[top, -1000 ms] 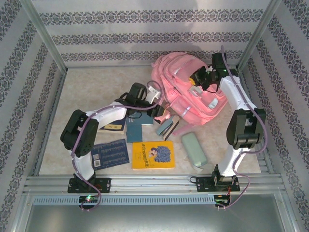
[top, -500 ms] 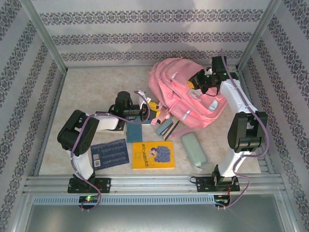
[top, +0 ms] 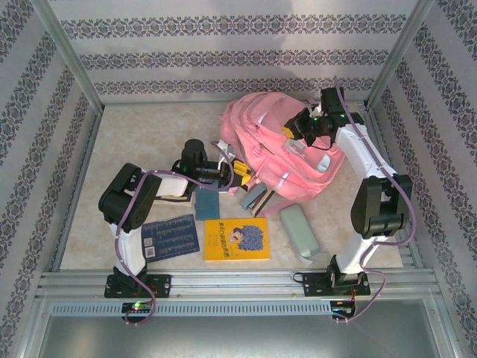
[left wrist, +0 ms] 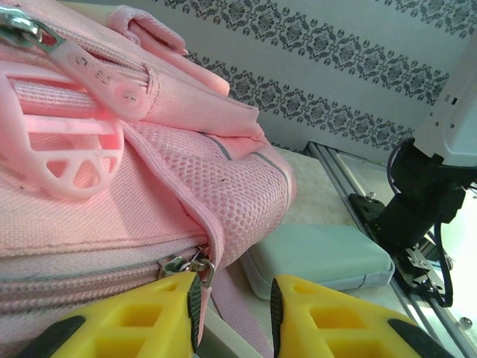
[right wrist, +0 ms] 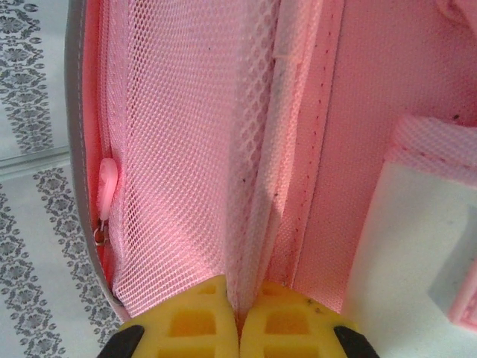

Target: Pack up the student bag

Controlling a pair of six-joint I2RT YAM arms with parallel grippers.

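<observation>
Bag (top: 279,149): lies flat, upper right of centre in the top view, toward the back of the table (top: 134,142). Pink all over, biggest thing here.

Right claw (top: 289,133): over the middle of the bag. Wrist view shows my yellow fingers (right wrist: 212,317) pressed together with a fold of pink mesh (right wrist: 179,149) caught between them. So I am pinching the bag itself. My guess is that this steadies it or lifts a side. A pink zip pull (right wrist: 106,186) hangs at the left of that frame. Whether that zip is run open, I cannot tell.

Left claw (top: 240,171): at the bag's lower left edge, near the centre of the top view. In the wrist view my fingers (left wrist: 320,321) stand apart. A metal slider (left wrist: 195,266) sits just beside the inner face of the left one, and a pink strap (left wrist: 238,321) runs through the gap. I am not clamped on anything I can make out. I judge the slider is what I am after.

Progress: nothing packed, as far as I can see. Lying outside, across the lower centre of the top view:
- yellow book (top: 237,239)
- blue book (top: 170,237)
- teal pad (top: 206,203)
- grey box (top: 255,198), just beside the bag
- green case (top: 299,230)

No gaping compartment is visible from above.

Judgement: early stage, at the opening step. Left to do is to draw a zip back, hold the mouth wide, load all five items, then close up.
</observation>
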